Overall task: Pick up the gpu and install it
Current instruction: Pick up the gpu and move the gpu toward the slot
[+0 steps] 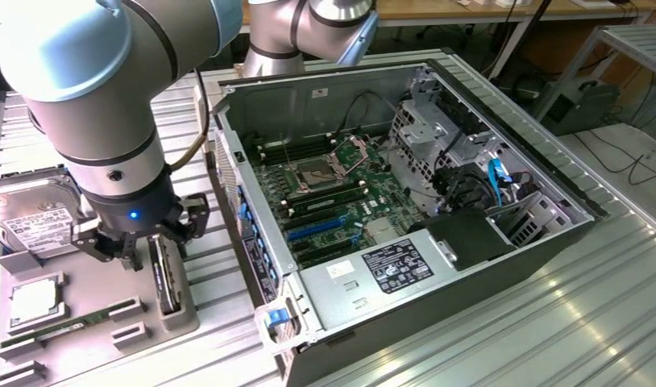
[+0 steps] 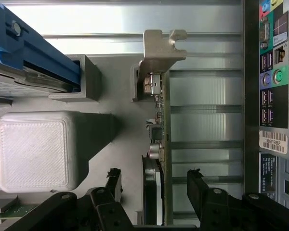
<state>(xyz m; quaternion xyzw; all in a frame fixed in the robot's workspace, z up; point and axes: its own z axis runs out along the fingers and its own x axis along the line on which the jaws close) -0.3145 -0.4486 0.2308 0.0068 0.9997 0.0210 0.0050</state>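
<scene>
At the exterior view's left, a grey holder tray (image 1: 97, 348) lies on the ribbed metal worktop (image 1: 586, 306). In it are a hard drive (image 1: 32, 226) with a white label, below that a square processor chip (image 1: 35, 300), and nearer the front a slim green memory stick (image 1: 64, 329).

Just right of these, the robot arm reaches down over the tray's right-hand side. Its claw (image 1: 148, 242) hangs low over the gpu (image 1: 167, 282), which stands on its long edge in a slot of the tray, close beside the computer case.

The wrist view shows the claw (image 2: 155, 175) spread wide, with one dark finger (image 2: 113, 180) on each side of the gpu (image 2: 164, 120). There is a gap between each finger and the card, so the claw has hold of nothing. The card's silver bracket (image 2: 159, 53) is at the end away from the claw. A blue-railed drive (image 2: 29, 57) and a pale grey block (image 2: 33, 149) lie to one side of the card, and the case's back panel of ports (image 2: 274, 72) runs along the other side.

Further right in the exterior view, the computer case (image 1: 457, 314) lies on its side with the cover off. Inside it, the green main board (image 1: 328, 201) faces up, a metal drive cage (image 1: 425, 137) stands beyond it, and a blue cable (image 1: 498, 173) curls near the right wall.
</scene>
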